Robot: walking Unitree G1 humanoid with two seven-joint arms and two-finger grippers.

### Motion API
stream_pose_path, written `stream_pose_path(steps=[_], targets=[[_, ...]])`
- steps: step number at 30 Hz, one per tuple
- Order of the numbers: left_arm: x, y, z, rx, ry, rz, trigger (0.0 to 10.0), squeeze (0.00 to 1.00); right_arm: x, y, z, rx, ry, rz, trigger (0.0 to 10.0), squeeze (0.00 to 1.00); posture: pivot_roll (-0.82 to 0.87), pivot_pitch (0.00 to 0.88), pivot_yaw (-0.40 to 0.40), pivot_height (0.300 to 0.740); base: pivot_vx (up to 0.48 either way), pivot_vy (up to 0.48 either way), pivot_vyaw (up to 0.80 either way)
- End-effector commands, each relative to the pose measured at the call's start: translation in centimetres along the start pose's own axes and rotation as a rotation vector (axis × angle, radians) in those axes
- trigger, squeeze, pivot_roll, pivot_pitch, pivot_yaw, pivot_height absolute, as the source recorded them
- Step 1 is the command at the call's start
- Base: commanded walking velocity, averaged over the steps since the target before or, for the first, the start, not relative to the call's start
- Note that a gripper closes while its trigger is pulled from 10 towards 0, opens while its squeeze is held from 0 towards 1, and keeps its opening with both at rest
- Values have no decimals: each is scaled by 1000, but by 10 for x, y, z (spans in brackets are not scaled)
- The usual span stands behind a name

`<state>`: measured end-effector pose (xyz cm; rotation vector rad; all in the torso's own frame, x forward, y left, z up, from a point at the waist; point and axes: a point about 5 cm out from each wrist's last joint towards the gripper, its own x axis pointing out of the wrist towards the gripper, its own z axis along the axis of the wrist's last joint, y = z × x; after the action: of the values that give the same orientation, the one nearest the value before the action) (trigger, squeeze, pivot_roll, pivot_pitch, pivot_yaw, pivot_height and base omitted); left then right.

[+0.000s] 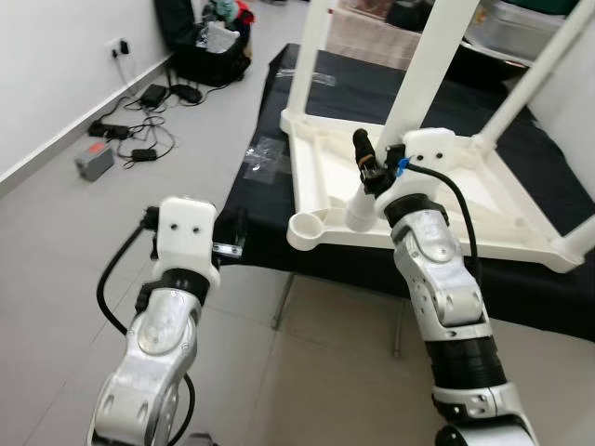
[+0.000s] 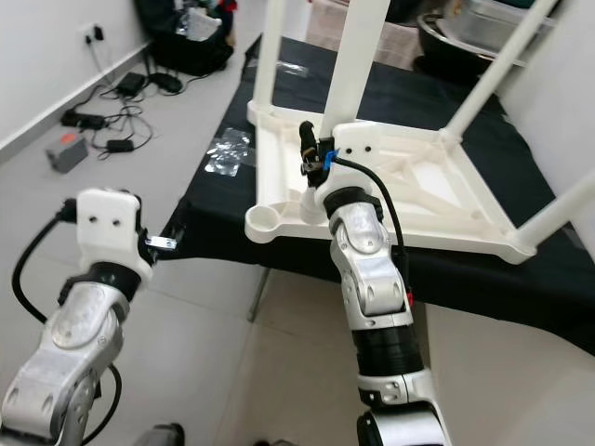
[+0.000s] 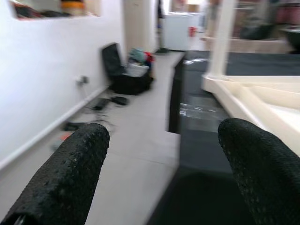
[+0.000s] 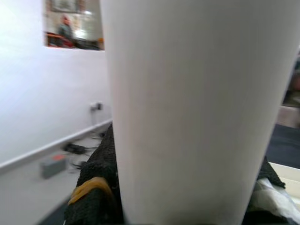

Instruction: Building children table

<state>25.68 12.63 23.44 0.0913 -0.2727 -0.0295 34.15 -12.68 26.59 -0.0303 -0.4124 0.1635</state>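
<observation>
A: Silver arms first, nearest my camera. My left hand (image 3: 159,187) hovers at the near left edge of the black-covered bench (image 1: 521,288), its two black fingers (image 3: 63,178) spread wide with nothing between them.

B: And the right?

A: My right hand (image 1: 370,172) is raised over the near rim of the upturned white children's table top (image 1: 372,200), which lies flat on the bench. Its fingers are pinched on a white table leg (image 4: 197,112); in the wrist view that leg fills the gap, with black pads pressed on either side. The leg's lower end (image 1: 361,212) meets the table top just beside the empty round corner socket (image 1: 307,226) at the near left corner.

B: The other legs?

A: Three white legs stand up from the underside: one at the far left corner (image 1: 314,56), one at the near right corner, one slanted on the right (image 1: 544,70).

B: Anything further off?

A: Clear plastic wrap (image 1: 265,158) lies on the bench left of the table top. On the grey tiled floor (image 1: 112,223), along the white wall, sit a grey box (image 1: 94,161), black chargers and cables (image 1: 139,125), and at the far end an open black bag (image 1: 209,42).
</observation>
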Motion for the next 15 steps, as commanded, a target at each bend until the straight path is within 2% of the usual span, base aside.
stream_pose_path(steps=[1,13,15], targets=[[1,-3,-2,14,2,-6,10000,0,-1,2,-4,19,20,19,10000,0,74,148,-164,740,0,0,0],[13,3,0,54,-20,47,10000,0,-6,6,-3,30,-1,32,10000,0,74,146,-149,740,0,0,0],[13,3,1,58,-23,45,10000,0,-6,5,-2,32,-2,31,10000,0,76,145,-150,740,255,0,0]])
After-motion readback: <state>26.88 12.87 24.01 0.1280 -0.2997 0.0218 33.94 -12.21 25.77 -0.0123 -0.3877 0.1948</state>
